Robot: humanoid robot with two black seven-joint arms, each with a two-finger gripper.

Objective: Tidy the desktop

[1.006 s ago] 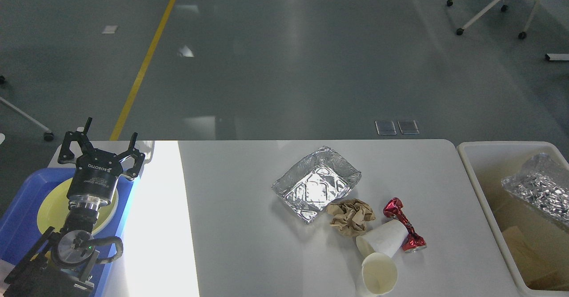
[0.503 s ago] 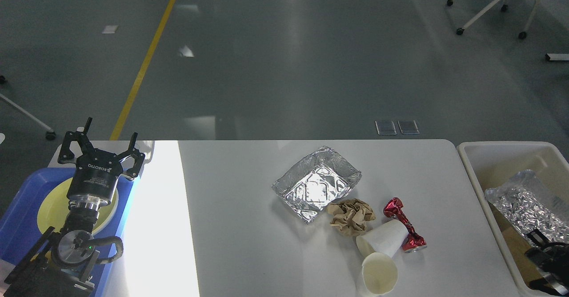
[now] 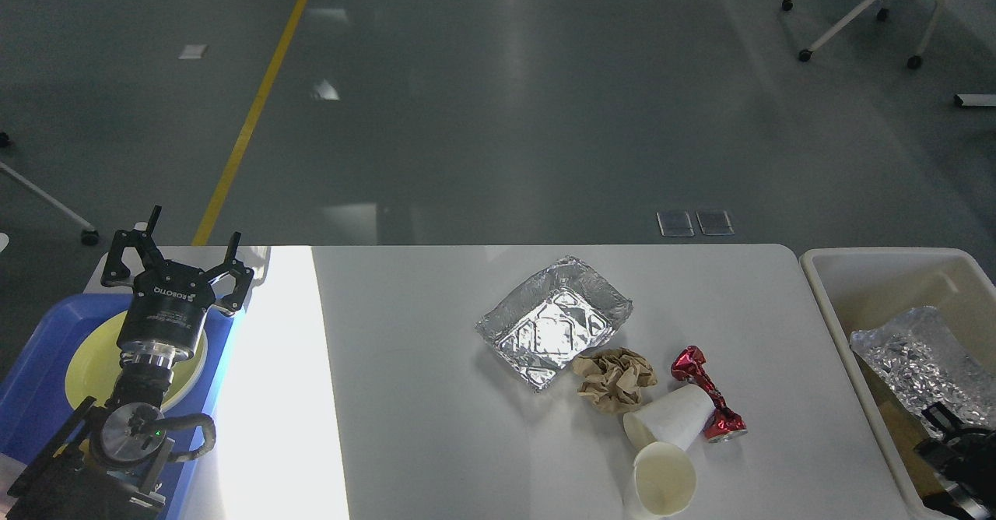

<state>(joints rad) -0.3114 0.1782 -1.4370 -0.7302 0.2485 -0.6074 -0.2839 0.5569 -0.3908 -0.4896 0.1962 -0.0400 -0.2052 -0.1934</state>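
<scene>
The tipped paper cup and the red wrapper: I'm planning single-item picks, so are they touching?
Touching. In the head view the tipped paper cup lies against the red wrapper, with no gap between them.

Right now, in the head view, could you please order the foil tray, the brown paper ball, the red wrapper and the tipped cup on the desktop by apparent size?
1. Foil tray, clearly largest.
2. Brown paper ball and tipped cup: about alike, so unranked.
3. Red wrapper, slimmest, partly hidden behind the cup.
</scene>
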